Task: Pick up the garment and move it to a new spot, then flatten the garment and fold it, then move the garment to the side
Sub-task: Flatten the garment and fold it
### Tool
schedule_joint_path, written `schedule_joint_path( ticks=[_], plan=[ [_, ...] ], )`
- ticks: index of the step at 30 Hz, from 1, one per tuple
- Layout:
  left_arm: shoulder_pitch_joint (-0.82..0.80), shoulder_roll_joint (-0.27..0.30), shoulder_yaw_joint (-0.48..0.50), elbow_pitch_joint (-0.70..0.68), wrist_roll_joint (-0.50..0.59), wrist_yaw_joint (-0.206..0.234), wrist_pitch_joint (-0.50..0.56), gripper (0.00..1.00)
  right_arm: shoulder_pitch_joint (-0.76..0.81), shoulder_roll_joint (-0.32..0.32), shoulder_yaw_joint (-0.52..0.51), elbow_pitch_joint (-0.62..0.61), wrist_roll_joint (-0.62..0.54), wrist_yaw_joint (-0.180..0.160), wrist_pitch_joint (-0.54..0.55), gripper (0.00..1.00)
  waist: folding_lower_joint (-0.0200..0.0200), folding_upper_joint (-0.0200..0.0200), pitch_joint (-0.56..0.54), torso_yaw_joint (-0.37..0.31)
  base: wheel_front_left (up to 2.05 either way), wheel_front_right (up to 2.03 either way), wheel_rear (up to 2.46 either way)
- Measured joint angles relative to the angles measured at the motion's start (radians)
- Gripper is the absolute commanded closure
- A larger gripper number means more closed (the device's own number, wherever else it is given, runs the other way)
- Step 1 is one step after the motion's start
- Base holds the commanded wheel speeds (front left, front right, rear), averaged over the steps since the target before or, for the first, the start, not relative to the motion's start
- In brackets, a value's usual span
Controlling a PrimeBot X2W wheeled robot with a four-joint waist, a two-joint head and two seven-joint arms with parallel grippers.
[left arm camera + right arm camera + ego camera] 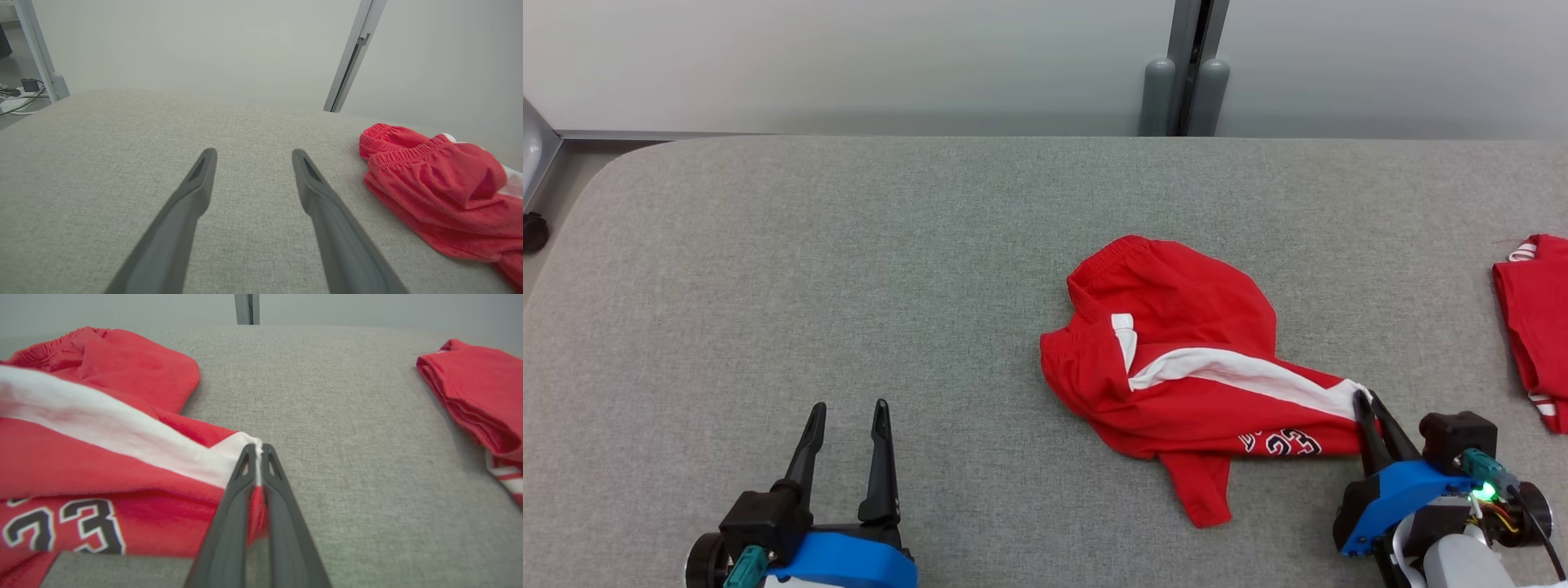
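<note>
On the grey table (849,245), the right gripper (1365,397) pinches the white-striped right corner of the red shorts (1176,343). The left gripper (849,404), spread wide, sits well to their left.

L gripper (849,404) wide, lower left; R gripper (1366,396) tips together, lower right.

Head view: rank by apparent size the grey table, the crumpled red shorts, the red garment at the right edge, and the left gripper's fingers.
1. grey table
2. crumpled red shorts
3. red garment at the right edge, cropped by the frame, true size unsure
4. left gripper's fingers
</note>
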Motion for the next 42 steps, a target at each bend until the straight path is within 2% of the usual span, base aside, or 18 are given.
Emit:
schedule_joint_path(
  ticks=[2,3,4,9,12,16,21,22,23,25,27,28,29,33,42],
  plan=[
    [-0.001,0.000,0.003,0.000,0.000,0.000,0.000,0.00,0.014,0.000,0.000,-0.012,-0.002,0.000,-0.006,0.77,0.0000,0.0000,-0.001,0.000,0.00,0.00,0.00],
    [-0.002,0.000,0.005,-0.001,0.001,0.000,0.000,0.00,0.018,0.000,0.002,-0.020,0.002,0.000,-0.015,0.60,0.0000,0.0000,-0.003,0.000,0.00,0.00,0.00],
    [-0.002,0.000,0.008,-0.003,0.002,-0.001,0.000,0.00,0.020,0.000,0.004,-0.027,0.005,0.000,-0.017,0.00,0.0000,0.0000,-0.005,0.000,0.00,0.00,0.00],
    [-0.009,0.000,0.006,-0.016,0.003,-0.012,0.000,0.00,0.032,0.000,0.003,-0.064,0.016,0.000,-0.031,0.00,0.0000,0.0000,-0.014,-0.006,0.00,0.00,0.00],
    [-0.072,0.017,-0.046,-0.017,0.032,-0.047,0.016,0.00,0.041,-0.001,-0.003,-0.128,0.023,0.000,-0.040,0.00,0.0000,0.0000,-0.023,-0.013,0.00,0.00,0.00],
    [-0.188,0.054,-0.156,-0.018,0.071,-0.086,0.113,0.00,0.051,-0.001,0.006,-0.210,0.029,0.000,-0.034,0.00,0.0000,0.0000,-0.026,-0.027,0.00,0.00,0.00],
    [-0.334,0.066,-0.337,-0.005,0.077,-0.099,0.287,0.00,0.058,0.000,0.037,-0.308,0.043,0.000,0.003,0.00,0.0000,0.0000,-0.011,-0.050,0.00,0.00,0.00],
    [-0.334,0.066,-0.337,-0.005,0.077,-0.099,0.287,0.00,0.058,0.000,0.037,-0.308,0.043,0.000,0.003,0.00,0.0000,0.0000,-0.011,-0.050,0.00,0.00,0.00],
    [-0.394,0.070,-0.405,0.001,0.050,-0.100,0.346,0.00,0.063,-0.001,0.049,-0.340,0.049,0.000,0.018,0.00,0.0000,0.0000,0.001,-0.058,0.00,0.00,0.00],
    [-0.453,0.073,-0.463,0.015,0.017,-0.103,0.401,0.00,0.067,-0.001,0.060,-0.365,0.052,0.000,0.030,0.00,0.0000,0.0000,0.014,-0.065,0.00,0.00,0.00],
    [-0.503,0.077,-0.508,0.042,-0.028,-0.103,0.468,0.00,0.069,-0.001,0.073,-0.384,0.058,0.000,0.041,0.00,0.0000,0.0000,0.027,-0.075,0.00,0.00,0.00],
    [-0.503,0.077,-0.508,0.042,-0.028,-0.103,0.468,0.00,0.069,-0.001,0.073,-0.384,0.058,0.000,0.041,0.00,0.0000,0.0000,0.027,-0.075,0.00,0.00,0.00],
    [-0.547,0.093,-0.552,0.073,-0.055,-0.103,0.530,0.00,0.070,0.000,0.089,-0.398,0.065,0.000,0.050,0.00,0.0001,0.0000,0.041,-0.087,0.00,0.00,0.00],
    [-0.627,0.119,-0.608,0.123,-0.117,-0.103,0.621,0.00,0.070,-0.001,0.098,-0.417,0.069,0.000,0.056,0.00,0.0000,0.0000,0.062,-0.104,0.00,0.00,0.00],
    [-0.688,0.160,-0.697,0.182,-0.213,-0.103,0.697,0.00,0.070,-0.001,0.096,-0.423,0.073,0.000,0.059,0.00,0.0000,0.0000,0.079,-0.112,0.00,0.00,0.00]
  ],
)
